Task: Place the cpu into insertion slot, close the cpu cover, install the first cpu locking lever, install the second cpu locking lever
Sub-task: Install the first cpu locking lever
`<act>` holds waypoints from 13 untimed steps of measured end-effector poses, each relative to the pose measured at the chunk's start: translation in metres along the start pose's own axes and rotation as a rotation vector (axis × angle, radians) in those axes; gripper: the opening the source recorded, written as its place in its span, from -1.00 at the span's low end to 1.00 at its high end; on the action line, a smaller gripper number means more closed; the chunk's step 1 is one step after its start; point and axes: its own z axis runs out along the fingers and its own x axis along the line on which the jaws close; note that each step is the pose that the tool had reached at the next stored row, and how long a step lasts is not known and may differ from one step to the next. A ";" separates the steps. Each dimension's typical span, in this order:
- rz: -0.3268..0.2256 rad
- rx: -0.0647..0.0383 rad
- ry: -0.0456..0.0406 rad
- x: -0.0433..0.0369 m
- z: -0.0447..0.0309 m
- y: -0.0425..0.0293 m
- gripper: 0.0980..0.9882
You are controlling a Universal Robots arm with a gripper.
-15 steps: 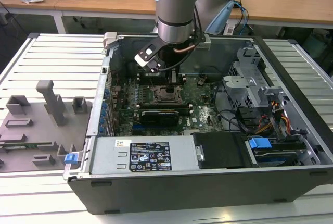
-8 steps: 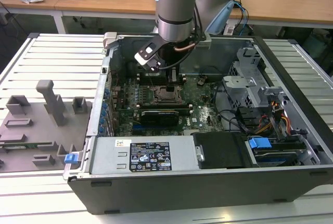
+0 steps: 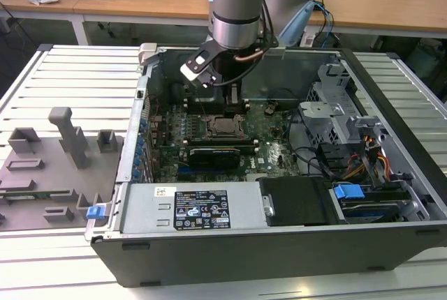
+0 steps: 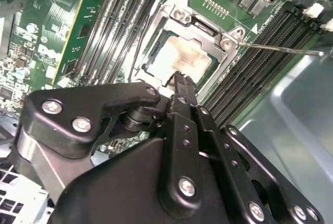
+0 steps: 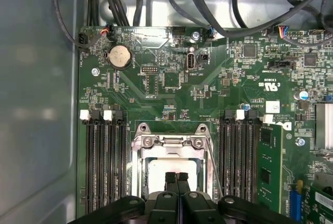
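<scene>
The cpu [image 5: 165, 171] shows its dull silver top inside the insertion slot [image 3: 227, 127] on the green board; the cpu [image 4: 182, 60] also shows in the second wrist view. The cpu cover [image 5: 169, 141] lies flat as a metal frame around the chip. One thin wire locking lever [image 5: 214, 168] runs along one side of the socket, and its end [image 4: 283, 50] sticks out past the frame. Another wire lever [image 4: 137, 47] stands raised on the opposite side. My gripper [image 5: 177, 178] hovers just over the chip's edge, fingers shut together with nothing between them. From outside, the gripper [image 3: 234, 107] hangs inside the case above the socket.
Memory slots [image 5: 101, 161] flank the socket on both sides [image 5: 237, 161]. A black expansion card [image 3: 213, 155] lies in front of the socket, with the power supply [image 3: 188, 209] nearer. Cables [image 5: 208, 5] cross at the right of the board. A grey fixture plate [image 3: 56, 167] sits on the exterior view's left.
</scene>
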 end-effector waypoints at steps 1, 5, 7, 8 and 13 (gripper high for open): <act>0.000 0.000 0.0001 0.0000 -0.0011 0.0000 -0.98; 0.000 0.000 -0.0001 0.0000 -0.0028 0.0001 -0.98; 0.000 0.000 -0.0001 0.0000 -0.0040 0.0001 -0.98; 0.000 0.000 0.0001 0.0001 -0.0044 0.0002 -0.98; 0.000 0.000 -0.0001 0.0001 -0.0082 0.0003 -0.98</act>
